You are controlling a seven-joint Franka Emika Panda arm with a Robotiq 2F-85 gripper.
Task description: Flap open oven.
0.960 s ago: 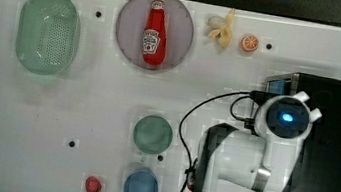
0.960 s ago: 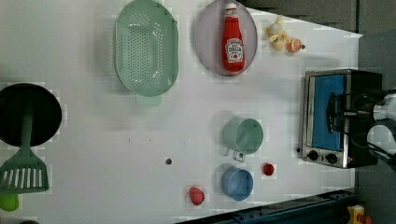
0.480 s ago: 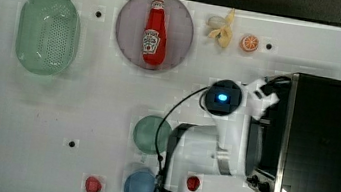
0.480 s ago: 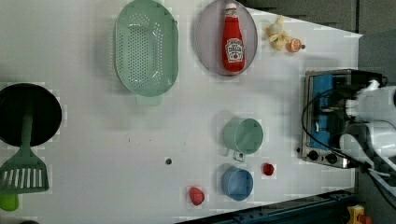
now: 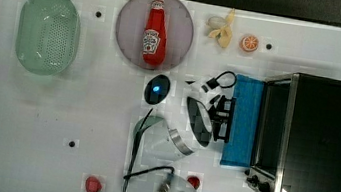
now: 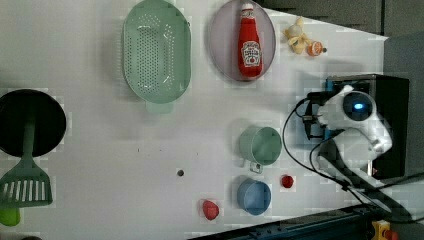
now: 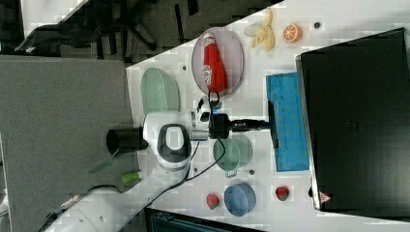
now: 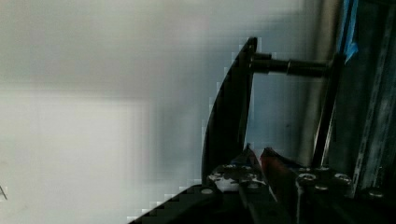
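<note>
Blue-glass door [image 5: 243,120] of toaster oven [image 5: 321,142] folded down; my gripper [image 5: 226,118] at its handle [image 7: 272,124], finger state unclear. Hinged, stiff, fragile glass: hold the bar.

1. A white label is seen on the red ketchup bottle [image 5: 156,29], which lies on a round plate [image 5: 128,24]; its wording cannot be read.
2. A small white triangular sign is seen on the black top of the oven [image 5: 323,143], at the corner near the knobs in the top view; in the right view a reddish triangle is shown there. No characters can be made out.
3. No other text, brand or number can be read.
</note>
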